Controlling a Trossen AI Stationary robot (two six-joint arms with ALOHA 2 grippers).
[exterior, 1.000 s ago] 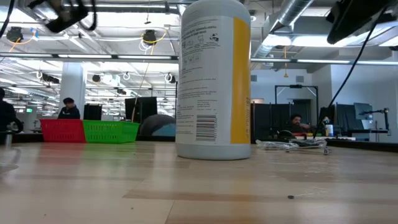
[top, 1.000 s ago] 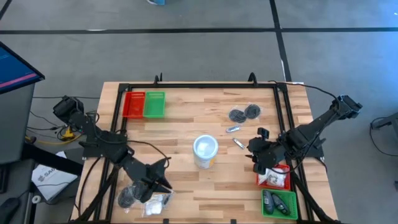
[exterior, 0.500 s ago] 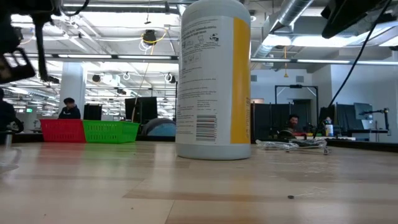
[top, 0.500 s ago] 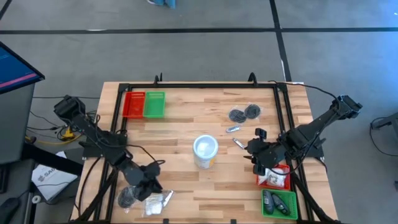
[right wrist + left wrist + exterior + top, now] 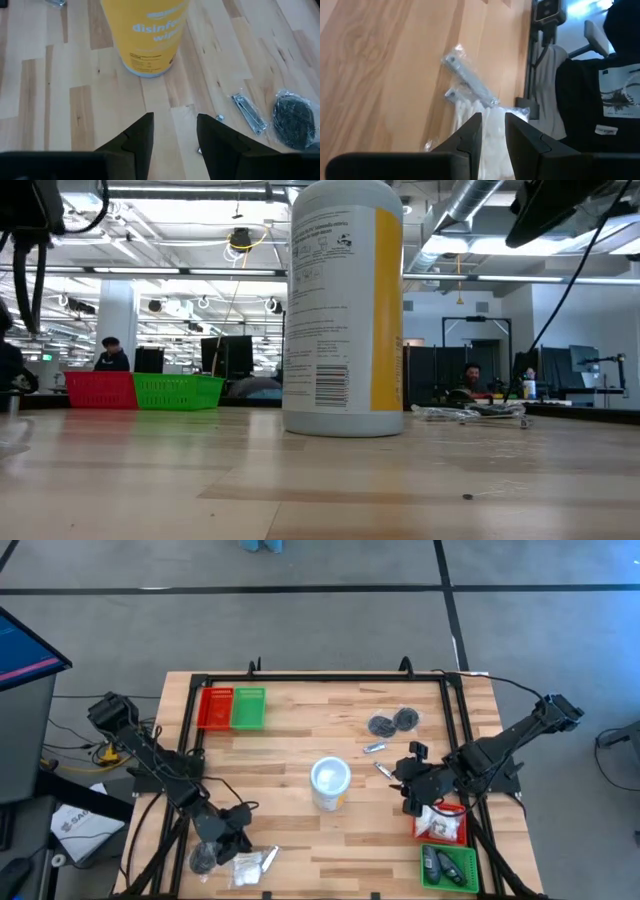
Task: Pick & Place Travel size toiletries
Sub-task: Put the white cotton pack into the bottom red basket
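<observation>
White crinkly sachets (image 5: 485,125): near table's front-left corner, under left gripper (image 5: 492,132), fingers narrowly parted, empty. Likely light, soft, slippery film; pinch bunched middle. Right gripper (image 5: 172,131): open, empty, near slim tube (image 5: 248,114).

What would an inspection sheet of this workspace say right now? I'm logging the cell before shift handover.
Surface: wooden table, bordered by a black frame.
Job's things: white sachets and a dark round piece at the near left corner; two dark round pieces and two slim tubes right of centre; more items fill the near right trays.
Clutter: wipes canister at centre; empty red and green trays at the far left.
Grippers: left gripper open over the sachets; right gripper open, facing the canister.
Cables: loose leads beside the left arm's base.
Surroundings: people at desks in the room behind.
</observation>
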